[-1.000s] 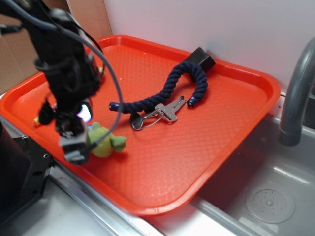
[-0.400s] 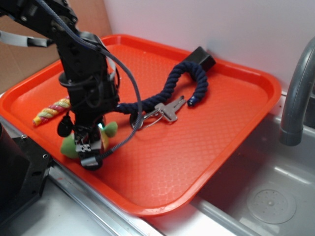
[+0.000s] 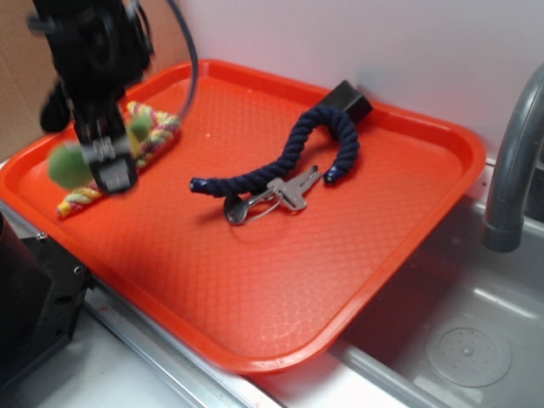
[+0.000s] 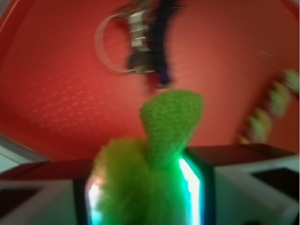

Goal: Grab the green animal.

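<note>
Now clamped in gripper [image 3: 106, 157], green animal [image 3: 66, 164] aloft above tray [image 3: 408, 221] left end (soft, light, squashy plush, likely); grip at fuzzy mid-body, not stubby ends.

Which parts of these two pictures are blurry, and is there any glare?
Exterior view: the gripper and the green animal it holds are smeared by motion, while the blue rope, keys and tray stay sharp. Wrist view: everything is soft; bright white-cyan glare flanks the green animal between the jaws.
</note>
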Controlling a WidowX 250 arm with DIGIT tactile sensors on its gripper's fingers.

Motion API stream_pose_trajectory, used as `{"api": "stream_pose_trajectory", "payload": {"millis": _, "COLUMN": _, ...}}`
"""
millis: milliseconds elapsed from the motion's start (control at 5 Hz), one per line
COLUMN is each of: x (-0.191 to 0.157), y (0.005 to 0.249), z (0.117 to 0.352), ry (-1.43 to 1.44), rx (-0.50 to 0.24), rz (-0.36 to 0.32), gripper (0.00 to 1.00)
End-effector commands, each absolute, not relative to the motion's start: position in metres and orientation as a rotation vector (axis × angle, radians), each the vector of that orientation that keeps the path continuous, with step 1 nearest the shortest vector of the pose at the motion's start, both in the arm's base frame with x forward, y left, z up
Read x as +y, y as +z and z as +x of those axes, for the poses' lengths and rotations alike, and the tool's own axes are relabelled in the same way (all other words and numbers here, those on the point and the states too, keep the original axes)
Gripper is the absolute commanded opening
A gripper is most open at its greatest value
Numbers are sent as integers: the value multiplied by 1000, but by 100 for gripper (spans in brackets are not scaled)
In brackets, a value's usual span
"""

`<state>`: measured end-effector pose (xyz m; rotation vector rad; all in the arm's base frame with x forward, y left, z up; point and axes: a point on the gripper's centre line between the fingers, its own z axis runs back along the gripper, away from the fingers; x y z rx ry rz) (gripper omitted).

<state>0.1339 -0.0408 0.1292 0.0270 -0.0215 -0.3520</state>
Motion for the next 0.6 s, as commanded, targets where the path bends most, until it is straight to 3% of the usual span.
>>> {"api": "stream_pose_trajectory", "payload": {"millis": 0, "x": -10, "y": 230, "z": 125, "ry": 77, "rx": -114, "rz": 15, "gripper": 0}}
{"api": "stream_pose_trajectory", "payload": {"millis": 200, "x": -6, "y": 247, "z": 126, "ry": 98, "rx": -179, "rz": -25, "gripper": 0}}
{"api": "stream_pose_trajectory", "payload": {"millis": 400, "x": -6, "y": 250, "z": 127, "ry": 92, "rx": -198, "rz": -25, "gripper": 0}}
